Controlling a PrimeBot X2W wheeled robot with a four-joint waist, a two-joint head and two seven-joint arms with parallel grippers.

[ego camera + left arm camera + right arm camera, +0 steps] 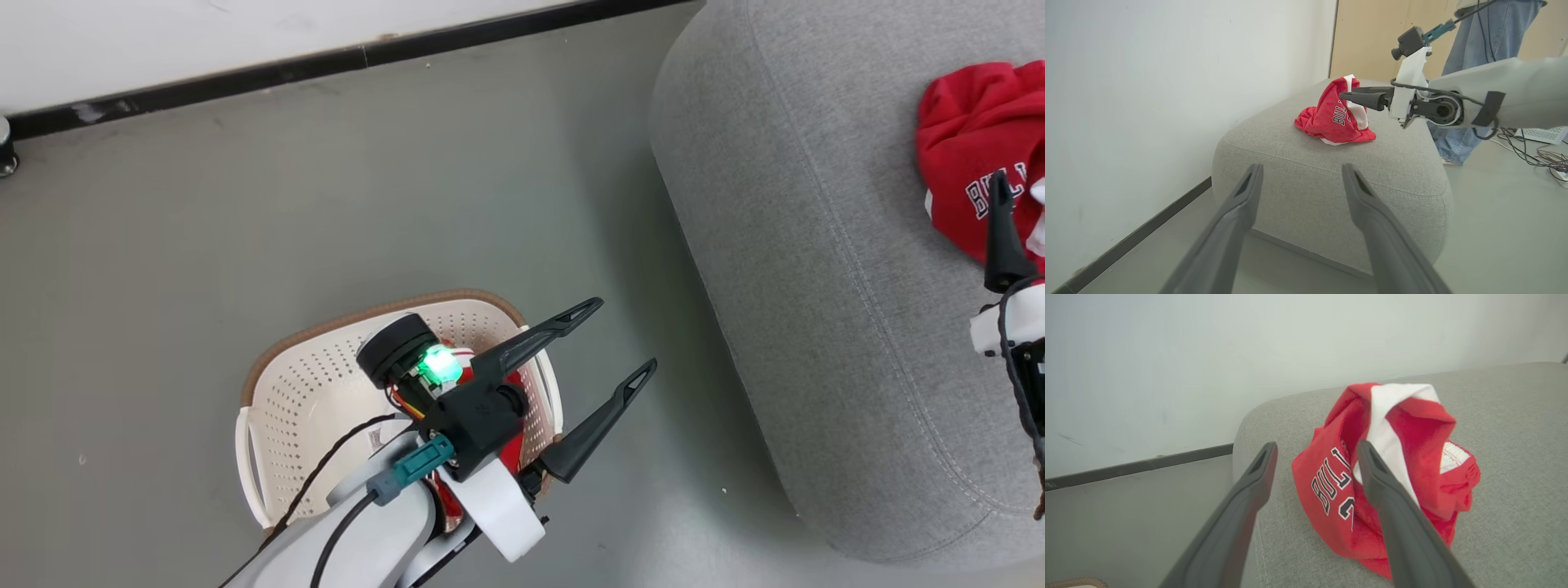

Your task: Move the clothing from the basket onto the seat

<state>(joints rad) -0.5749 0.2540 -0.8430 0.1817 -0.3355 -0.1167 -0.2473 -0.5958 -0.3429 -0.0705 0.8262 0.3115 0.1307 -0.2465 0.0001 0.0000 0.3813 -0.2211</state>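
One red garment [971, 139] with black-and-white letters lies bunched on the grey seat [816, 245]. My right gripper [1316, 447] is open just in front of this garment [1404, 457], holding nothing; one of its fingers [1002, 245] shows at the head view's right edge. The cream basket [302, 392] stands on the floor left of the seat. A second red garment [513, 384] lies inside it, mostly hidden under my left arm. My left gripper [627, 335] is open and empty above the basket's right rim, pointing toward the seat [1331, 175].
Grey floor lies between basket and seat. A white wall with a dark skirting board [326, 61] runs behind them. A person in jeans [1474, 61] stands beyond the seat, with cables on the floor [1535, 155] there.
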